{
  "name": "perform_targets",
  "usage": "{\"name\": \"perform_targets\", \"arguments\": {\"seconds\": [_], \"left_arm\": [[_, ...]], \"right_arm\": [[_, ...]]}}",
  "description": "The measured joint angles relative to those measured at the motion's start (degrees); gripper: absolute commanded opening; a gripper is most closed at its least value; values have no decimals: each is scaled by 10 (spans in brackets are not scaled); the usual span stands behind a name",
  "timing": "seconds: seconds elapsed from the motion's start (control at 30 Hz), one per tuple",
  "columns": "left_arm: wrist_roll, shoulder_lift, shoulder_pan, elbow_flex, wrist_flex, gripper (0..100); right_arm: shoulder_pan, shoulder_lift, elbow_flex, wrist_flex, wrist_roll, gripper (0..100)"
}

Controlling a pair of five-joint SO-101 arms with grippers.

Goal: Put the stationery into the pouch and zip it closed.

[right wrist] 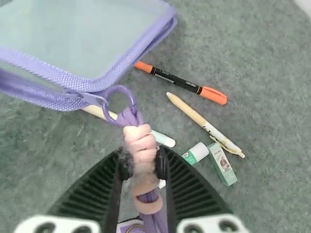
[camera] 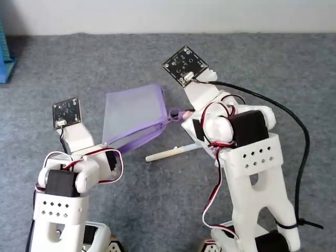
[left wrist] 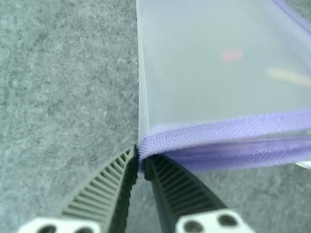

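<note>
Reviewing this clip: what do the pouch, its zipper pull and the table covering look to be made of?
The pouch: frosted translucent panels, likely soft plastic, shapes show dimly through; woven purple fabric edging. The zipper pull: smooth purple ring, probably plastic, with a soft pink-and-purple cord, seemingly fabric. The table covering: grey, matte, fuzzy, like felt or short carpet.

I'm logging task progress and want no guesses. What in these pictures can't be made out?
Left wrist view: a pink smudge and a yellow smudge behind the pouch wall are blurred; inside or underneath, unclear.
Right wrist view: the pull strap in the right hand covers part of a pale pen; the pouch hides its other end.
High view: the right arm covers the table where the orange marker lies.
</note>
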Motion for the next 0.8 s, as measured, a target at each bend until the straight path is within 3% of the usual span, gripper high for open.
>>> {"name": "perform_targets", "arguments": {"seconds": [0.33,0.6,0.8], "left_arm": [[-2,4,-3,1,-33,345],[-2,5,-4,9,-127,310],[-2,5,-5,96,-229,242]], "right_arm": [[-5,0,-5,11,0,8],[-4,0,-5,11,0,8],[-4,0,-33,29,0,8]]}}
